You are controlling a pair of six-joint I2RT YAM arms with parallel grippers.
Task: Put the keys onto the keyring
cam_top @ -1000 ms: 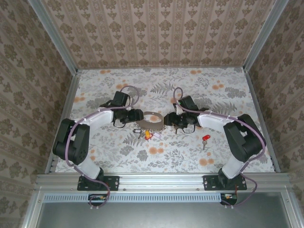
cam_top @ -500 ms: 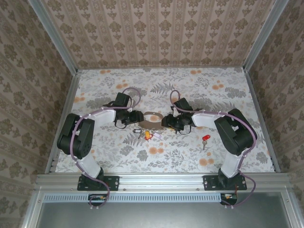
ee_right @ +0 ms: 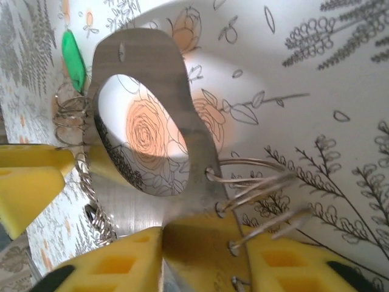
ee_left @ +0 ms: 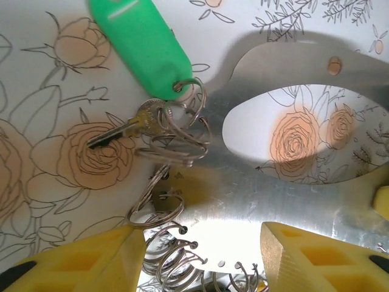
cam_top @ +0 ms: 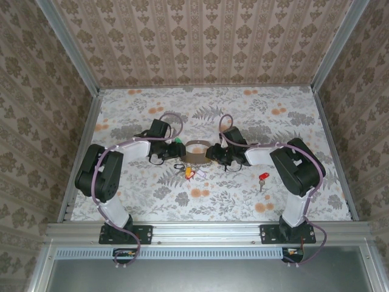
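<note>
Floral-print cloth covers the table [cam_top: 292, 121], which is walled on three sides with patterned paper, and two arms reach in from its near edge. Nearest the bases lies one red-headed key [cam_top: 263, 177], alone and well to the right. A little farther in sit a small cluster of keys [cam_top: 189, 173], with yellow and orange-red heads too small to count, and one dark-rimmed tag [cam_top: 177, 166] just beside it. Beyond them is the single keyring [ee_left: 243, 188], a flat metal plate with an oval cut-out. It has a coil of wire rings at one end and four wired holes at the other. The right gripper [ee_right: 203, 261] has its two yellow fingers set against the holed end, closing on it. The left gripper [ee_left: 203, 258] straddles the coiled end with fingers parted; whether it grips cannot be told. Farthest off, one green-tagged key [ee_left: 121, 131] hangs on the coil. Compared with a second ago, the right elbow has swung inward and both grippers and the keyring sit about as far from the bases as before. The green tag has come into sight from above, while the red-headed key and the cluster lie where they were.
</note>
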